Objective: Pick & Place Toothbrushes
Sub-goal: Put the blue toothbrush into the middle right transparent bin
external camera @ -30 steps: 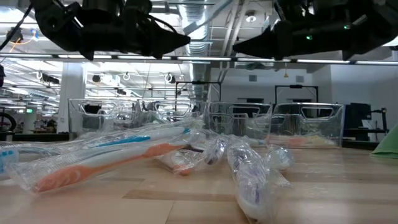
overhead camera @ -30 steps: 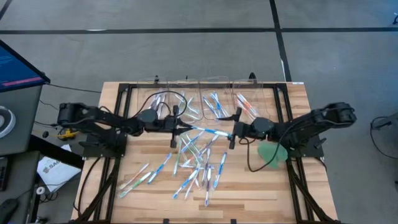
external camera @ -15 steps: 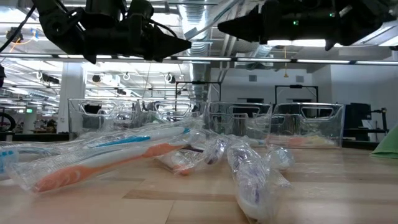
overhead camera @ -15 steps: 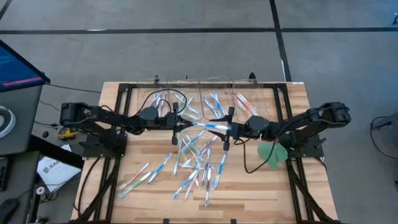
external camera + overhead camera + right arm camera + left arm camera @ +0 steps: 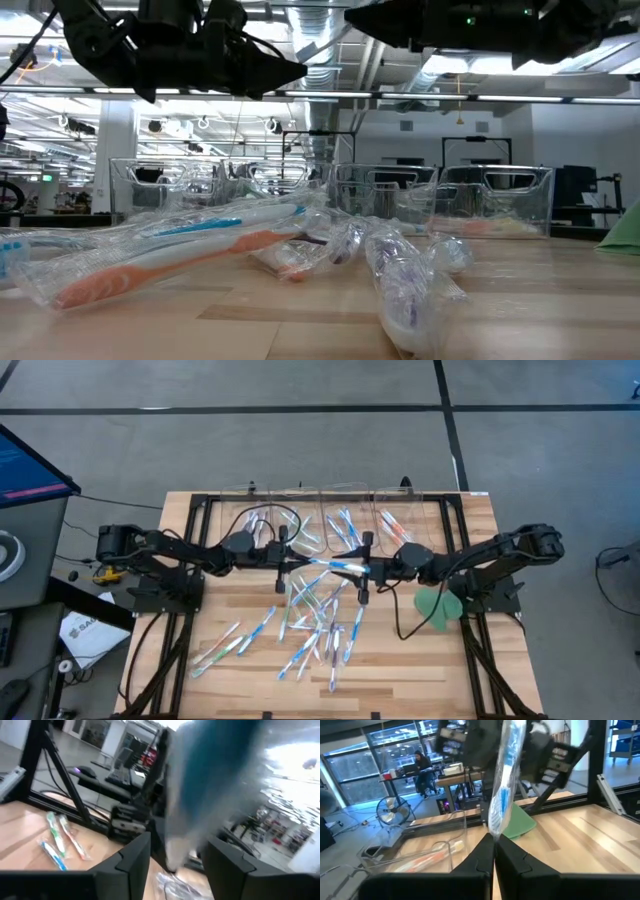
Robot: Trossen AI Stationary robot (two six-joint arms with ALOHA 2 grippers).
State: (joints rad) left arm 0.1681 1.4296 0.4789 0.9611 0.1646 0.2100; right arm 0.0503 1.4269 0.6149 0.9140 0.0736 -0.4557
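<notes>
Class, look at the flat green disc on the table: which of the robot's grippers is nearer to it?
Right. The right gripper hangs just left of the green disc; the left gripper is farther left, past the blue toothbrush between them.

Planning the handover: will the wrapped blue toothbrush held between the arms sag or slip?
Probably stiff: the toothbrush spans straight from the left end effector toward the right end effector. Its glossy wrapper may slip. It seems light.

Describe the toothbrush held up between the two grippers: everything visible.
The toothbrush is a thin, translucent white stick with blue accents, in a clear crinkly wrapper. It slants up toward the right gripper, above the table, over the loose pile. The left gripper is shut on one end; the other end sits between the fingers of the right gripper, which are not visibly clamped on it. Nothing else touches it.
</notes>
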